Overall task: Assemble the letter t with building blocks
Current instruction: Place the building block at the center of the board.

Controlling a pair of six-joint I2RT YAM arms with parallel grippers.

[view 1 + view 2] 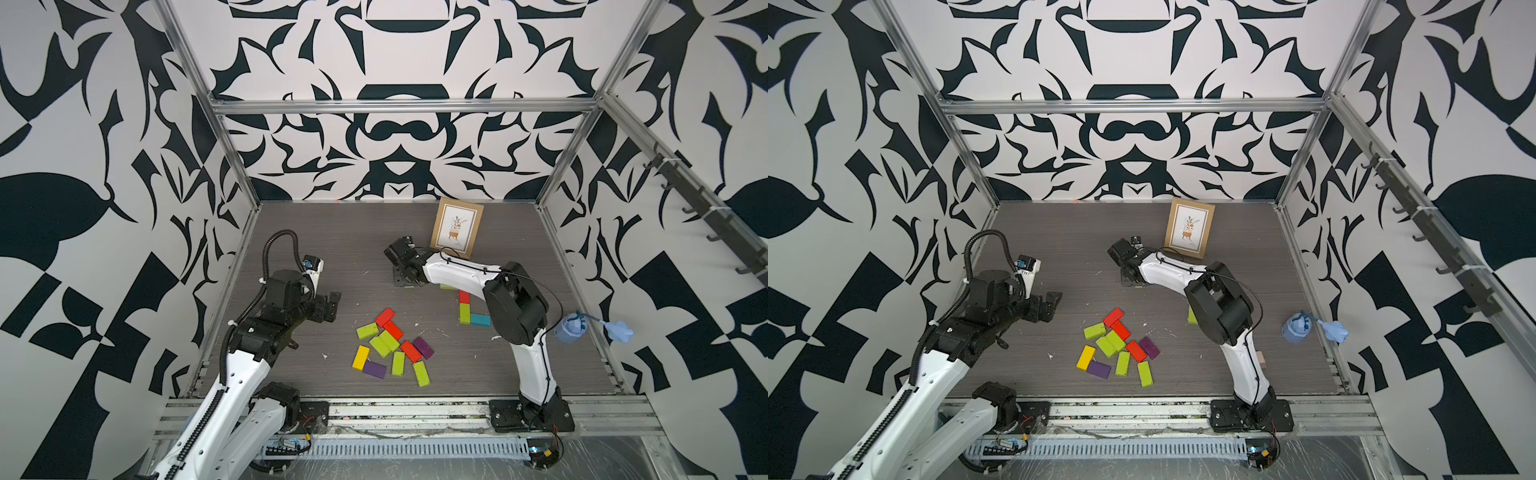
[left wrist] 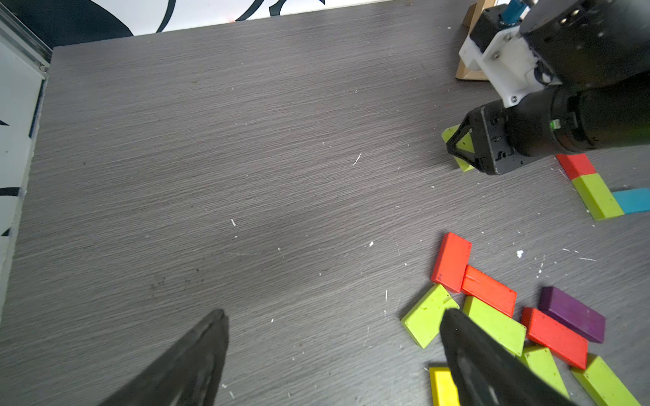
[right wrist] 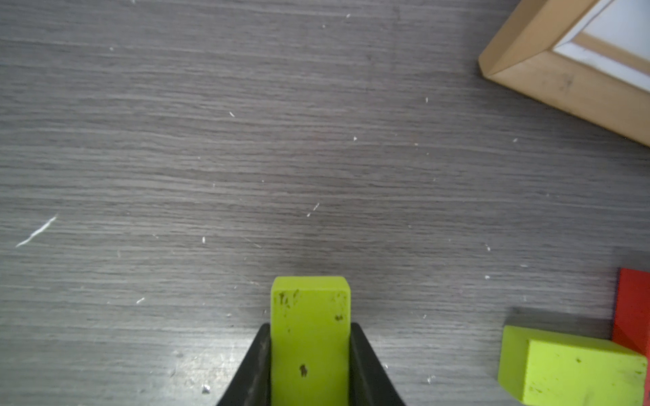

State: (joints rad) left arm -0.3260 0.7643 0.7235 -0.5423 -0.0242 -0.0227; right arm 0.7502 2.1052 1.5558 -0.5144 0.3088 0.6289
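Several loose building blocks (image 1: 390, 345) in lime, red, purple and yellow lie in a pile at mid-table, seen in both top views (image 1: 1117, 347). To their right a red block (image 1: 464, 296), a lime block (image 1: 465, 313) and a teal block (image 1: 480, 319) lie joined in an L. My right gripper (image 3: 310, 327) is shut on a lime green block (image 3: 309, 305), low over the table behind the pile, left of the red block (image 3: 633, 309). My left gripper (image 2: 334, 313) stands open with nothing between its fingers, left of the pile (image 2: 510, 323).
A wooden picture frame (image 1: 457, 228) stands at the back, close behind the right gripper (image 1: 405, 278). A blue object (image 1: 571, 328) sits at the table's right edge. A pale pink piece (image 1: 1261, 360) shows behind the right arm. Aluminium posts bound the table.
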